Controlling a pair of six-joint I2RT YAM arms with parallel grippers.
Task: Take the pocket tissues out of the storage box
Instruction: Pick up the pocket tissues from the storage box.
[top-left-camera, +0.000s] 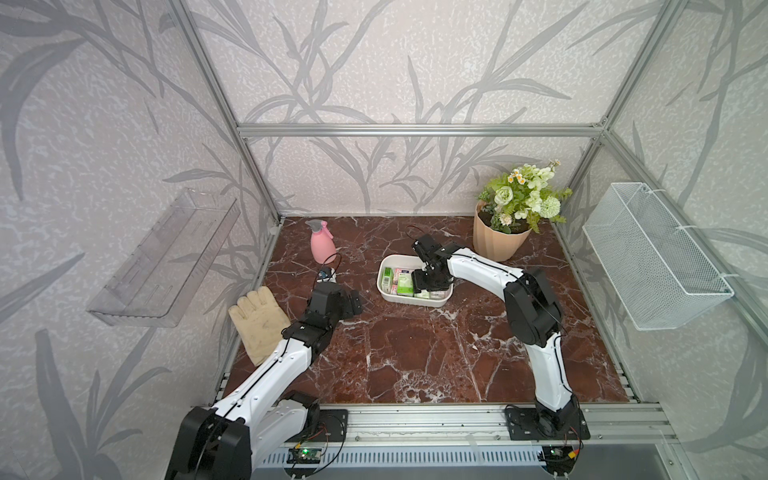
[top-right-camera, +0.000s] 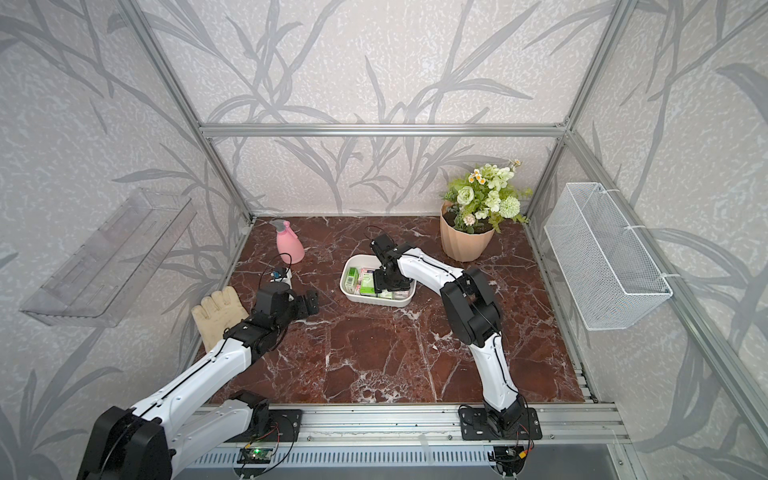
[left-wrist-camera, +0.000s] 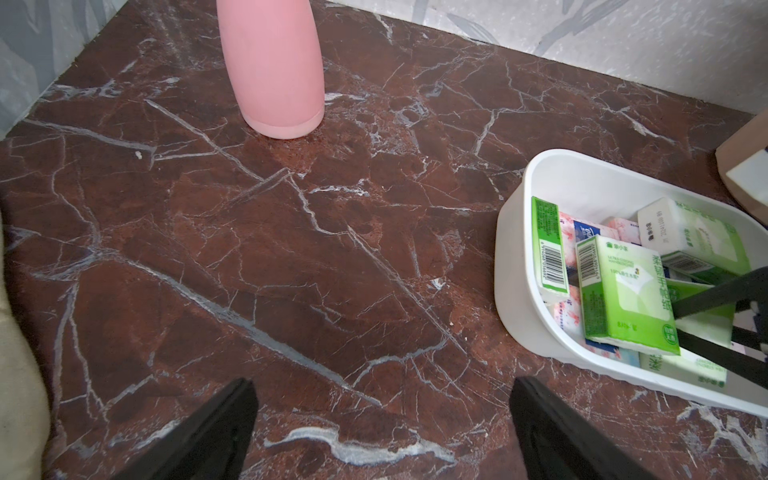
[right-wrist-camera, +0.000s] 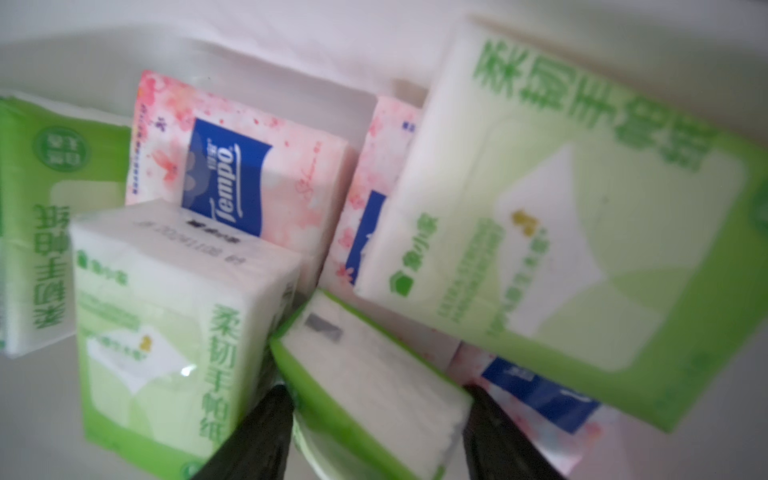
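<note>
By the counter's (top-left-camera: 415, 353) left edge, the left tool (left-wrist-camera: 384, 432) hangs wide open and empty, likely keeping clear. Mid-counter, toward the back, the box (left-wrist-camera: 513, 291) holds the jumbled packets (left-wrist-camera: 548, 249). The right tool (right-wrist-camera: 376, 399) dips in, jaws flanking a tilted green packet (right-wrist-camera: 365, 370) across its thin side. I can't tell whether it's pinched yet.

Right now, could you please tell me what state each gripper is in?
Left gripper: open, empty.
Right gripper: jaws flank a green packet; a firm grip cannot be told.
</note>
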